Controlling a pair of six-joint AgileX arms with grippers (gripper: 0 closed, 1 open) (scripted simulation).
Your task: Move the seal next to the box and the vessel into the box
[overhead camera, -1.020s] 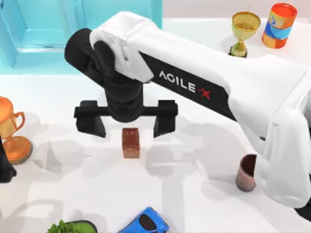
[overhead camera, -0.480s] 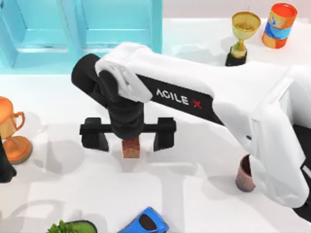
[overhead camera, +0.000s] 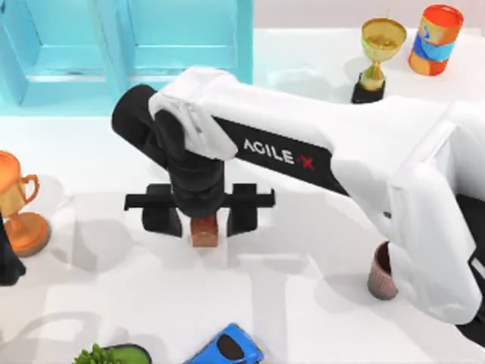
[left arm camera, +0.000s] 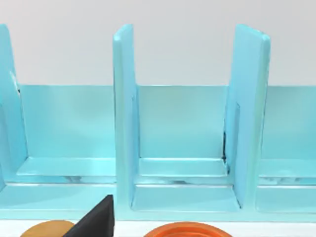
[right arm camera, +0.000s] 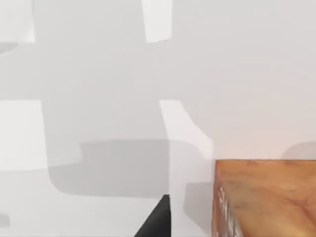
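The seal (overhead camera: pixel 204 231), a small reddish-brown block, stands upright on the white table near the middle. My right gripper (overhead camera: pixel 203 220) hangs right over it, open, one black finger (overhead camera: pixel 163 220) on each side with a narrow gap to the block. In the right wrist view the seal (right arm camera: pixel 266 197) is very close. The vessel (overhead camera: pixel 383 271), a ribbed pinkish-brown cup, stands at the right, partly covered by my right arm. The turquoise box (overhead camera: pixel 114 53) lies at the back left, and the left wrist view looks into the box's compartments (left arm camera: pixel 182 128). My left gripper (overhead camera: pixel 7 262) is parked at the left edge.
A gold trophy (overhead camera: pixel 377 53) and an orange-and-blue can (overhead camera: pixel 435 39) stand at the back right. An orange trophy (overhead camera: pixel 19 205) is at the left edge. A blue toy car (overhead camera: pixel 227 347) and a green plant (overhead camera: pixel 106 355) sit along the front edge.
My right gripper has come down over the seal from behind it, and its fingers have drawn inward to a narrow gap on each side. The seal and the vessel have not moved.
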